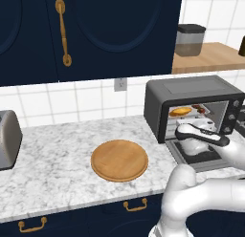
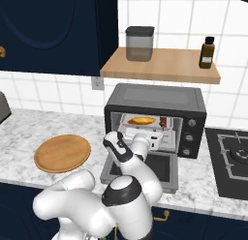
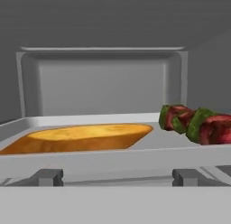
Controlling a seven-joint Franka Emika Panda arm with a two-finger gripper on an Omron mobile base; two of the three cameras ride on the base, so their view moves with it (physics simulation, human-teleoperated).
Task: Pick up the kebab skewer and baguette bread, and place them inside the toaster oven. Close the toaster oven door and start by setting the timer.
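Observation:
The toaster oven (image 1: 191, 90) (image 2: 155, 96) stands open on the counter, and its door (image 2: 162, 171) lies dropped flat in front. On the pale tray inside rest the golden baguette bread (image 3: 81, 137) (image 1: 180, 111) (image 2: 141, 120) to the left and the kebab skewer (image 3: 196, 121) (image 1: 198, 108) (image 2: 163, 121) to the right. My gripper (image 3: 117, 178) (image 2: 154, 137) (image 1: 191, 143) hovers over the door at the mouth of the oven, just below tray level. It is open, fingertips wide apart, with nothing between them.
A round wooden plate (image 1: 119, 159) (image 2: 62, 153) lies bare on the marble counter left of the oven. A silver toaster (image 1: 7, 138) sits at the far left. The oven's knobs (image 2: 188, 137) are on its right side, with a stove (image 2: 232, 157) beyond. A shelf above carries a canister (image 2: 139, 43) and a bottle (image 2: 207, 52).

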